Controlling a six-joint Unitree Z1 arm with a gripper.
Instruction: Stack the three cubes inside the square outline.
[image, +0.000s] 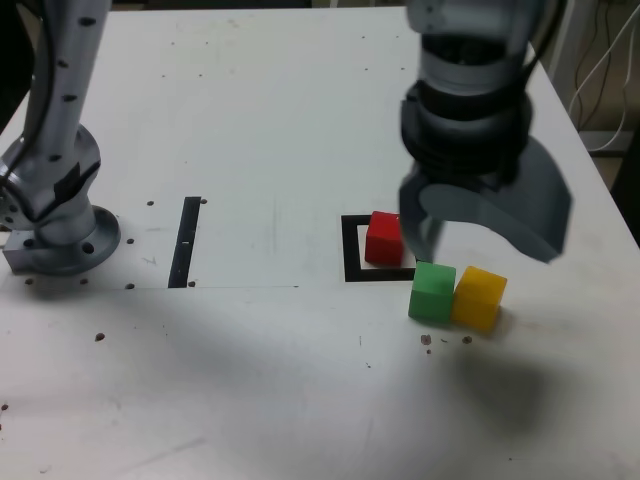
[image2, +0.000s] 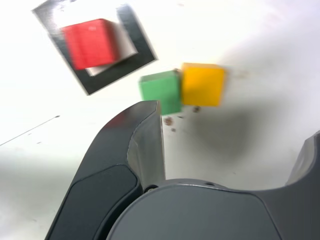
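Closest to you in the wrist view, your gripper (image2: 235, 130) hangs with its jaws spread wide and nothing between them, poised above the green cube (image: 432, 291) and yellow cube (image: 479, 297). Those two sit side by side and touching, just outside the square outline (image: 352, 250), toward the table's (image: 250, 120) near edge and its right edge in the exterior view. The red cube (image: 383, 238) already rests inside the outline, so you most likely need one of the pair next. Because they touch, a finger will not fit between them: turn the wrist so the fingers close on the free faces of one cube, across the line of the pair. Green lies nearer the outline, so center over it, descend straight, and close only when both fingers flank it evenly. Lift well clear before crossing, or you may knock red off its spot.
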